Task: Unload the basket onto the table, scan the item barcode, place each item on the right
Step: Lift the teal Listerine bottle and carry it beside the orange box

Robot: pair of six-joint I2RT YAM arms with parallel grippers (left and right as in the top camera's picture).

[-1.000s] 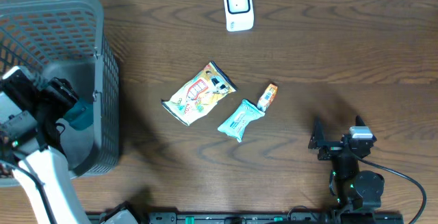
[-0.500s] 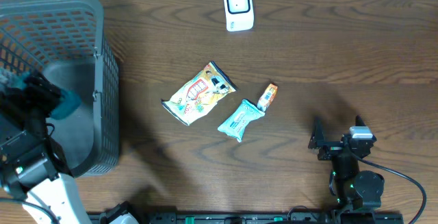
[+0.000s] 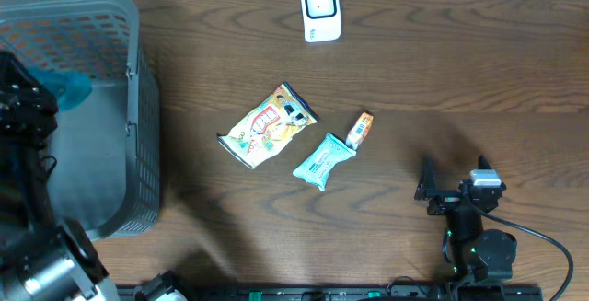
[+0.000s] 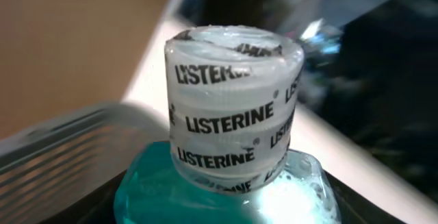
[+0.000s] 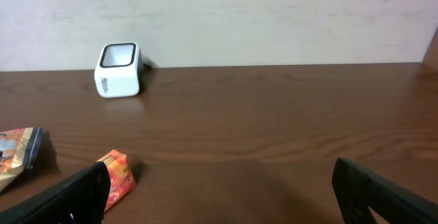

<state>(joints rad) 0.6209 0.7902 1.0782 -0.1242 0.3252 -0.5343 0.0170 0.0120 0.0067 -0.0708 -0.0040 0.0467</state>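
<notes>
Entry, bottle scan. We are reading the scene from left to right.

The left gripper (image 3: 46, 96) is pinching the bottle (image 4: 233, 114). The wrist view is showing a sealed white cap on a teal body, rising from between the jaws. The basket (image 3: 138, 108) is lying directly beneath this gripper. We are not seeing a barcode in any view.

To the right of that gripper, three items are lying on the table (image 3: 460, 71). These are a snack bag (image 3: 269, 124), a teal packet (image 3: 322, 160) and an orange packet (image 3: 361, 129). All are sitting well apart from either gripper.

The scanner (image 3: 320, 10) is standing farther off. It is well to the right of the left gripper, and ahead and to the left of the right one.

The right gripper (image 5: 226, 196) is resting low over the table with its jaws spread wide, holding nothing.

Progress: we are judging the pick done, with the bottle up and clear of the basket floor. Left to do are the carry across to the scanner, turning the label to face it, and the scan itself.

Against the frame one second back, the left arm is looming much larger under the overhead camera. The bottle is now showing nearer the basket's far side, so we are taking it that the arm is rising. The three packets, the scanner and the right arm are sitting exactly where they were.
</notes>
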